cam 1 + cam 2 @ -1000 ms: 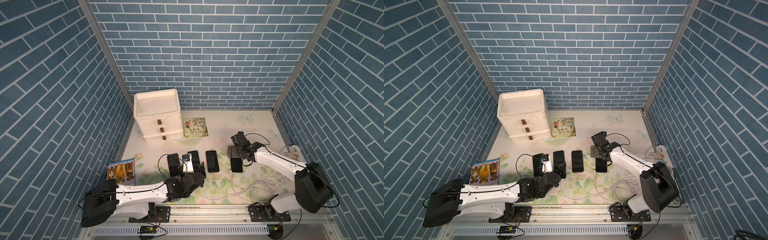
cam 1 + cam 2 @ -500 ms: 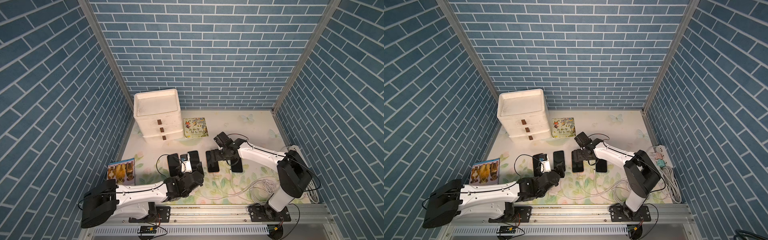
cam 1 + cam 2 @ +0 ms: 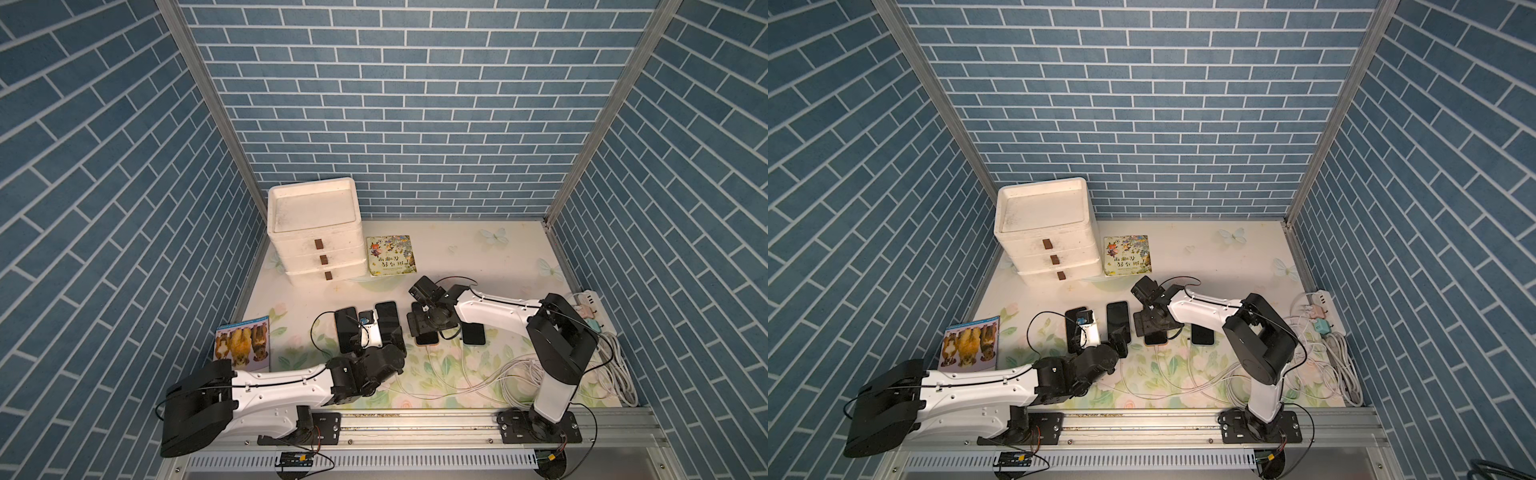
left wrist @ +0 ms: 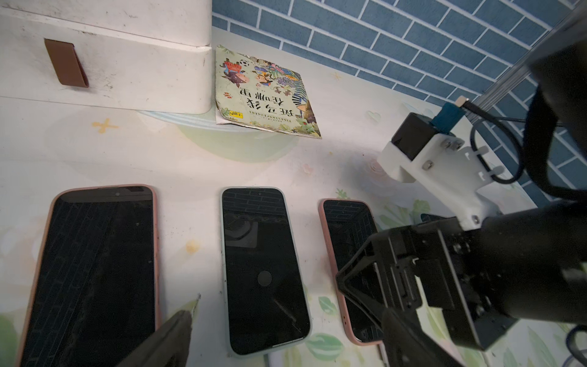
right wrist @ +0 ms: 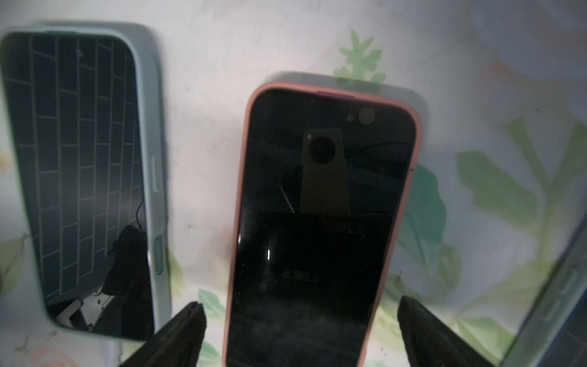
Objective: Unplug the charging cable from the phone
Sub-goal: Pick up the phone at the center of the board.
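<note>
Now my right gripper point(image 5: 298, 303) hangs with jaws wide apart astride the pink-cased phone point(image 5: 324, 206), its long axis running between them, while the white charging cable point(image 3: 430, 357) leaves the phone's end just past that gripper, closest to my left gripper point(image 4: 290, 305), likewise spread wide.

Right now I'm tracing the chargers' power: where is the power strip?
In both top views, the power strip lies at the table's right edge, its white cord looped beside it.
</note>
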Robot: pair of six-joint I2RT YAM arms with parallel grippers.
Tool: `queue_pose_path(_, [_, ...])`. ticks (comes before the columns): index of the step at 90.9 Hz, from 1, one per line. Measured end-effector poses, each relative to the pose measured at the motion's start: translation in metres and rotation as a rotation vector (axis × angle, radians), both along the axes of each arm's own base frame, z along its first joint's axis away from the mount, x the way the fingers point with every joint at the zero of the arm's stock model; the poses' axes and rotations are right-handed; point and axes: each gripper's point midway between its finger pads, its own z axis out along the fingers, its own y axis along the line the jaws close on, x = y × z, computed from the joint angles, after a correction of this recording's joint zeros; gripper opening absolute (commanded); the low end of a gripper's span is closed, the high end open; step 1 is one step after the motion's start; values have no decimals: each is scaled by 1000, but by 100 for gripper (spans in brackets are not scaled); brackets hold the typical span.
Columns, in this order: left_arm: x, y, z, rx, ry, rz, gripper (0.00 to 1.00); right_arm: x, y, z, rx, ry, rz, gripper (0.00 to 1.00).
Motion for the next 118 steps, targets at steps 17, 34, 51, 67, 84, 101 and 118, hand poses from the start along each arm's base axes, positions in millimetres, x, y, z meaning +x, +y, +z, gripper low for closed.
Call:
queue_pose_path(17, [0, 0, -1, -6, -1, -1, 98, -1, 0, -5, -9, 8, -14, 96])
queue_pose_path(34, [-1, -4, -2, -22, 3, -12, 98, -3, 1, -9, -13, 15, -11, 94])
queue_pose_path(51, [-1, -5, -6, -31, 8, -20, 97, 1, 5, -10, -13, 10, -18, 86])
queue_pose_path(67, [-3, -6, -9, -36, 15, -29, 97, 3, 6, -11, -8, 4, -36, 79])
queue_pose_path(84, [-3, -8, -12, -41, 18, -34, 97, 3, 6, -11, -7, 0, -44, 72])
queue_pose_path(101, [-4, -8, -19, -36, 28, -42, 96, 4, 6, -11, -12, -8, -52, 71])
queue_pose_path(118, [-5, -11, -24, -31, 39, -51, 96, 5, 8, -12, -20, -29, -53, 93])
